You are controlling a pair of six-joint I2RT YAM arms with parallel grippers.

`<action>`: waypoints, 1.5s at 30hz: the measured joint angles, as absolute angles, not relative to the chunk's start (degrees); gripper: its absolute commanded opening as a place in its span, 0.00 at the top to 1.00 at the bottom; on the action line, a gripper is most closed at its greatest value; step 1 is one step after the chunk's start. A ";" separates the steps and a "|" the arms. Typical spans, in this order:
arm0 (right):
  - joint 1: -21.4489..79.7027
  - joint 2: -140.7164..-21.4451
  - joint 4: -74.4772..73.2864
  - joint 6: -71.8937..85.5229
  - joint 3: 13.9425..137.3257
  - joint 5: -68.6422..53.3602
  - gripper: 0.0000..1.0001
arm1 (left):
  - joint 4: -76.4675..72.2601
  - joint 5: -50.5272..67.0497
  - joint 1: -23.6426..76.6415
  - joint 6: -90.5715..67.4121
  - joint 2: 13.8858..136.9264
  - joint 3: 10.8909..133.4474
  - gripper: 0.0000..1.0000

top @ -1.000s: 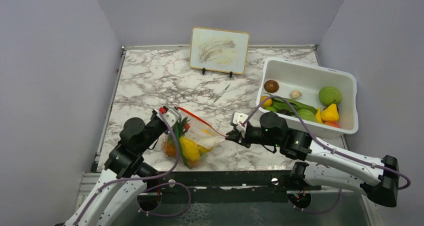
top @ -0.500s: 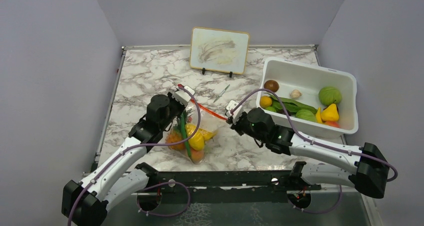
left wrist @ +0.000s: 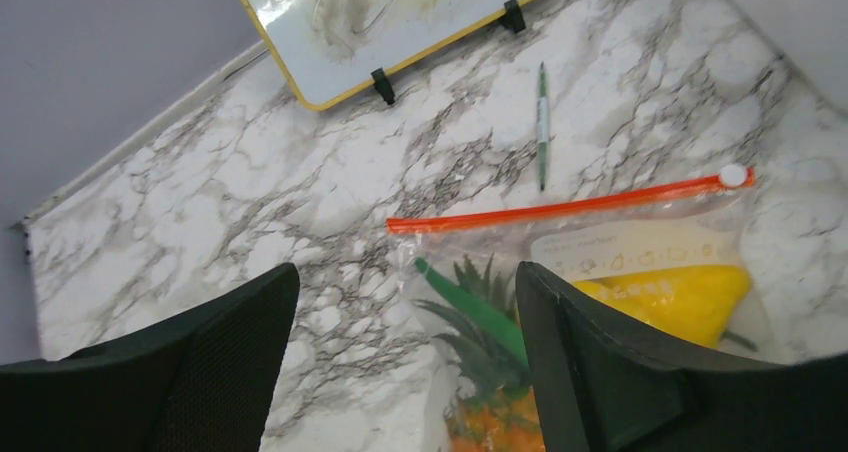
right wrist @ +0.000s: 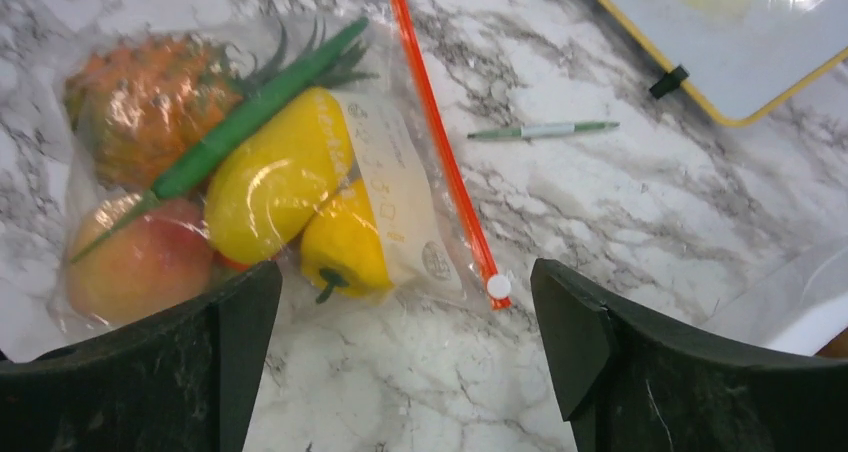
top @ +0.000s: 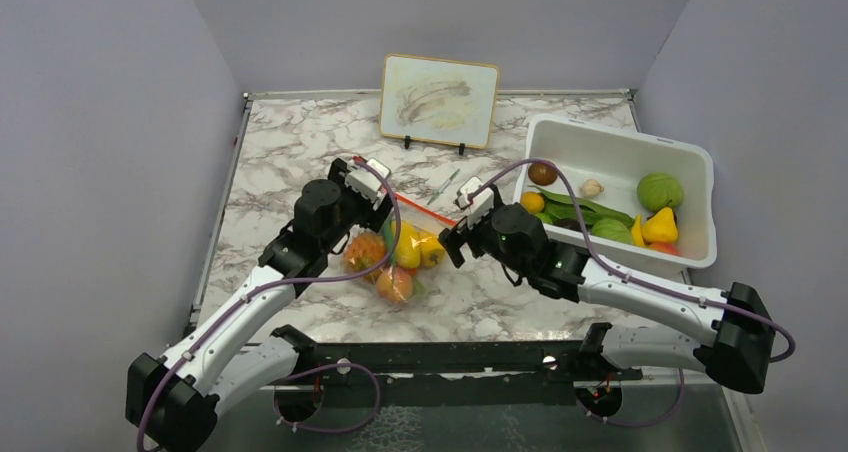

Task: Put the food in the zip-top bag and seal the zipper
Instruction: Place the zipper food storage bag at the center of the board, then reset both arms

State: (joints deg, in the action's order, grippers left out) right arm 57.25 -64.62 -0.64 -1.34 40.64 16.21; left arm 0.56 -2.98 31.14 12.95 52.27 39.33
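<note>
The zip-top bag (top: 400, 257) lies flat on the marble table between the two arms. Inside it are a pineapple (right wrist: 140, 102), a yellow mango, a yellow pepper, a green pod (right wrist: 250, 117) and a reddish round fruit (right wrist: 130, 257). The zipper (right wrist: 445, 162) runs straight along the bag's far edge, with its white slider (right wrist: 497, 286) at the right end. My left gripper (left wrist: 405, 272) hovers open over the bag's left top corner, holding nothing. My right gripper (right wrist: 405, 272) hangs open just right of the slider, also holding nothing.
A white bin (top: 700, 172) at the right holds more toy food. A whiteboard (top: 438, 100) stands at the back. A pen (top: 443, 185) lies just beyond the zipper. Grey walls close in the table on three sides.
Both grippers were shut on the ends of the zipper and have opened and let go. The bag moved away from the near edge and now rests on the table.
</note>
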 measured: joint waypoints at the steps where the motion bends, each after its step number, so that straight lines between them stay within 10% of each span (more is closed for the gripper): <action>1: 57.25 -64.60 -1.80 -0.05 42.30 16.03 0.00 | 0.91 -2.90 31.14 12.34 52.14 39.68 0.01; 19: 57.25 -55.96 -24.27 31.97 58.06 18.39 0.00 | 5.76 -0.95 31.14 -8.88 41.25 44.34 0.01; 45: 57.25 -36.73 -33.50 35.24 54.87 24.93 0.00 | 9.17 5.21 31.11 -21.43 31.22 41.63 0.01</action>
State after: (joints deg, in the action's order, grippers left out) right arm 57.25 -36.73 -33.50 35.24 54.87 24.93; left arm 9.17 5.21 31.11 -21.43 31.22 41.63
